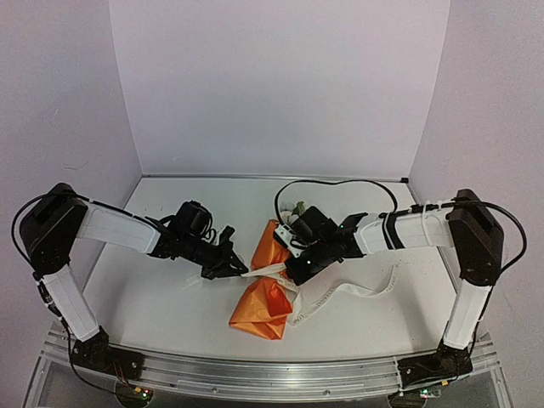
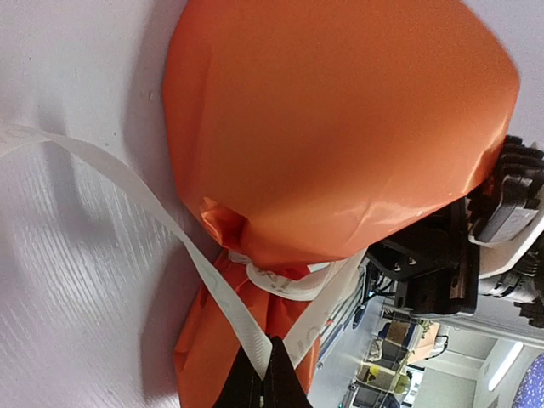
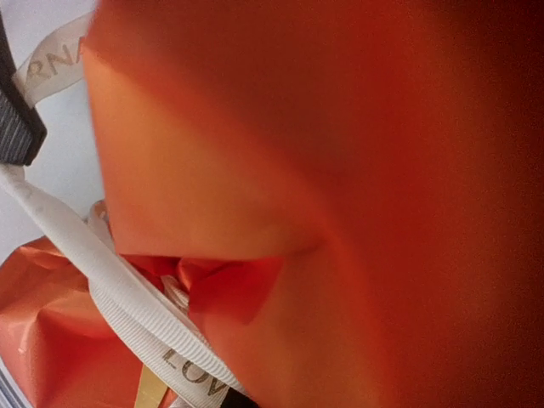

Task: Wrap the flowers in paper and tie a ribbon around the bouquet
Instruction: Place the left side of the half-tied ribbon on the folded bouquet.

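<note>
L gripper (image 1: 239, 269), left of centre, was pinched shut on the ribbon (image 2: 127, 183), drawn taut fr. the bouquet (image 1: 259, 310) lying mid-table (image 1: 161, 314). Ribbon looped round the orange paper (image 2: 340, 127) at its waist. R gripper (image 1: 295, 273), just right of that, was pressed together on ribbon too. Loose tail lay further right.

bouquet (image 1: 259, 310) and ribbon (image 1: 357, 291) crowd centre, far table (image 1: 212, 204) seemingly open

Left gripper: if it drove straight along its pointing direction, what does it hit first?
Likely the orange paper, near its tied waist. The left gripper, shut on the ribbon, points right at it; depth unclear.
</note>
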`<state>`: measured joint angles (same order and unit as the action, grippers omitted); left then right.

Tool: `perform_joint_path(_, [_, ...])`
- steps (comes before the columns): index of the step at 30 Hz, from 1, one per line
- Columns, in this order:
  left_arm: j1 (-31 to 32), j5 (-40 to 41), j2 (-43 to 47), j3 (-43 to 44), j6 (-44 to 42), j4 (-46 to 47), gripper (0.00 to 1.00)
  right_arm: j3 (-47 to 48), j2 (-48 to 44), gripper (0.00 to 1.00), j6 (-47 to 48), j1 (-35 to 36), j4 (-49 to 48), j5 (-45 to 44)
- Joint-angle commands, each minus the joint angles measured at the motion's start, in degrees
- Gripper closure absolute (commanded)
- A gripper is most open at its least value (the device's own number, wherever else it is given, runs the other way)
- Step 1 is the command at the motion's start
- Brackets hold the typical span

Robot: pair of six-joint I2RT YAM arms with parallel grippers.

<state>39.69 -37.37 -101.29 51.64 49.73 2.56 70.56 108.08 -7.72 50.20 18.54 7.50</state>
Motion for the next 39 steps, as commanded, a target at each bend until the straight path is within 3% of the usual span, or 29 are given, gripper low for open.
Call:
perform_joint_path(1, [0.29, -0.91, -3.44, 4.17, -1.22, -1.74, 1.00, 4.18, 1.91, 1.00, 3.36, -2.21, 6.93, -0.94])
perform_joint_path(7, [2.62, -3.30, -7.91, 8.48, -2.62, -3.40, 1.00, 7.88, 3.33, 1.00, 2.12, -2.85, 8.80, 1.73])
perform_joint_path(20, [5.46, -3.30, -8.55, 11.72, -5.01, -6.77, 1.00, 3.90, -1.31, 1.00, 2.25, -2.91, 8.88, 0.38])
perform_joint_path(32, [3.28, 15.97, 1.57, 6.44, -5.90, -14.98, 0.87, 2.71, -9.39, 1.00, -0.21, 1.59, 11.98, -1.40])
perform_joint_path(39, [2.57, 16.68, 2.59, 4.33, -7.91, -12.82, 0.90, 2.35, -10.16, 1.00, -3.52, 4.96, 13.42, -3.50])
